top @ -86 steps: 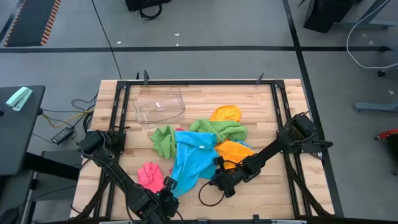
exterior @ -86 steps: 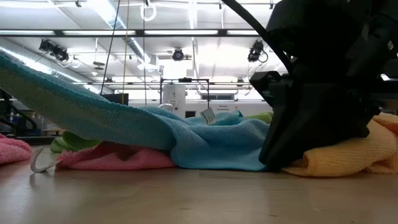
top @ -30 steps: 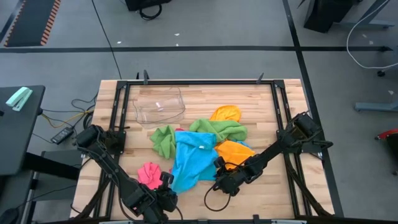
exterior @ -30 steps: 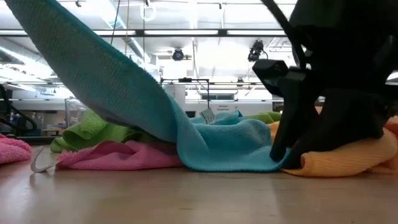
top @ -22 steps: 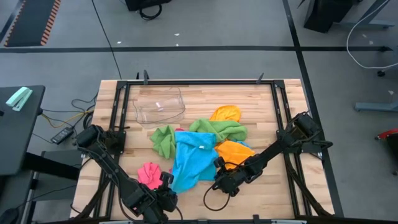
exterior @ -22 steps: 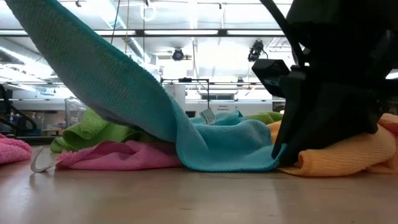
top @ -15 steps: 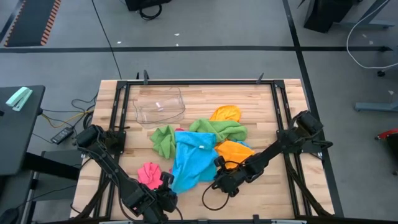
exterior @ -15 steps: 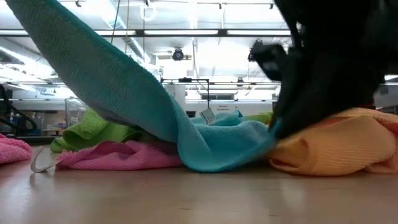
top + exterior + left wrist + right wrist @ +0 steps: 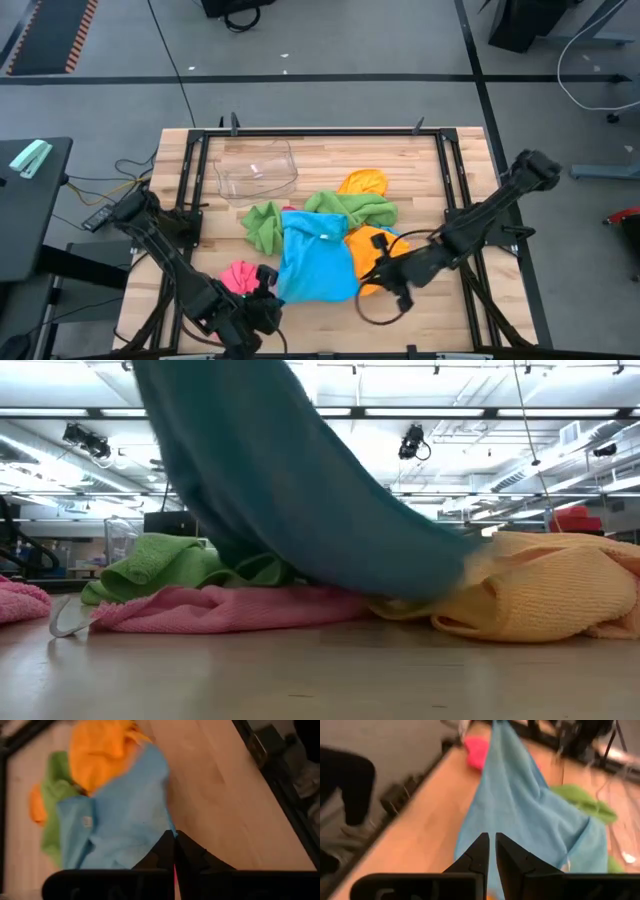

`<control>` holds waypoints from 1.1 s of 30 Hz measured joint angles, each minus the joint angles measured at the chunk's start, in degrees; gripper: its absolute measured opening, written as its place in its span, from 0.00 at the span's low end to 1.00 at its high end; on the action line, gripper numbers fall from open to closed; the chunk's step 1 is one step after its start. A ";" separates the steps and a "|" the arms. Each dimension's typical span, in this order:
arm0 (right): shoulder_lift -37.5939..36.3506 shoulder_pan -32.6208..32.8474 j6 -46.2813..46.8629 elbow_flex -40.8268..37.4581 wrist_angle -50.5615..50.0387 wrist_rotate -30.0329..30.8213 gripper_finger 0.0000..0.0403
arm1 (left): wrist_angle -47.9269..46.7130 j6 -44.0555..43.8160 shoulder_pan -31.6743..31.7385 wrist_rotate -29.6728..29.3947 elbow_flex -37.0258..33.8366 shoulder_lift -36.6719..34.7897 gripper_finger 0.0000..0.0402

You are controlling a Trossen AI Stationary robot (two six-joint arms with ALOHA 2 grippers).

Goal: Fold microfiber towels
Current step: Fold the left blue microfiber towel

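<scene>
High view: we hold the blue towel over the table by one near corner, in the left gripper. Wrist views: left gripper has jaws clamped on its edge, right gripper is empty.

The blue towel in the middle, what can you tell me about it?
The blue towel is a soft, fuzzy sky-blue cloth with a small white tag. It is lifted above the table by one corner: the left hand is shut on it, the right hand is empty. Its far end drapes over the green towel, and it overlaps the orange towel.
</scene>
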 joint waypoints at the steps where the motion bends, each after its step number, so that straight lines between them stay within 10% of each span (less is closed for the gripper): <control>1: -1.51 0.34 0.06 0.00 -0.88 -0.31 0.10 | -0.03 0.74 0.36 -0.91 0.00 -0.86 0.02; 16: 6.10 2.13 5.58 -1.36 -2.84 -0.71 0.13 | 2.91 4.16 6.72 -1.20 0.00 -3.27 0.03; 33: 27.94 3.09 4.07 2.25 8.45 7.21 0.50 | 0.22 1.75 6.92 -1.26 -0.04 -3.27 0.03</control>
